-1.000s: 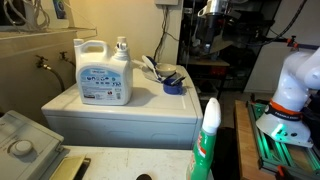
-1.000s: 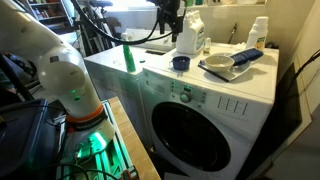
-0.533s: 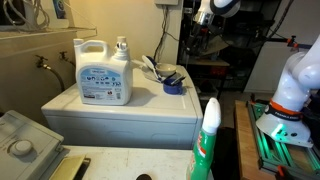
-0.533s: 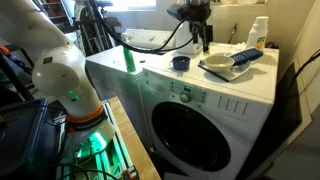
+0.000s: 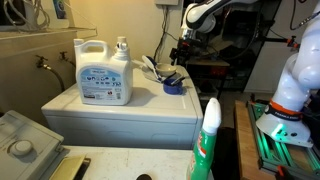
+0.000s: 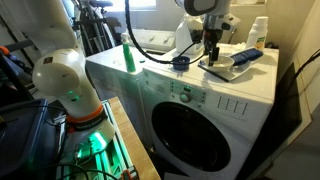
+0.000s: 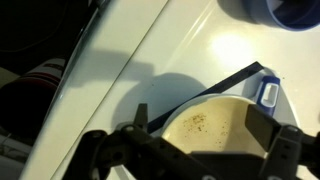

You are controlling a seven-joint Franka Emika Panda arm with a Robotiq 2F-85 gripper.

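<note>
My gripper (image 7: 200, 122) is open and empty, its two dark fingers (image 7: 140, 116) spread either side of a cream bowl (image 7: 208, 130) just below. The bowl has brown specks inside and rests on a white tray (image 7: 232, 80). In the exterior views the gripper (image 6: 212, 55) hangs low over the bowl (image 6: 222, 62) on top of the white washing machine (image 6: 160, 80), close to a blue cup (image 6: 180, 62). From the opposite side the gripper (image 5: 183, 56) is above the bowl. The cup's rim shows in the wrist view (image 7: 290, 10).
A large white detergent jug (image 5: 103, 72) stands at the back of the washer top. A green bottle (image 6: 128, 57) stands at the washer's edge, and a white bottle (image 6: 258, 35) beyond the tray. A green spray bottle (image 5: 208, 140) is close to the camera. The robot base (image 6: 65, 85) stands beside the washer.
The arm has swung toward the tray and come down, so the gripper now hangs just above the bowl. Nothing on the washer has moved.
</note>
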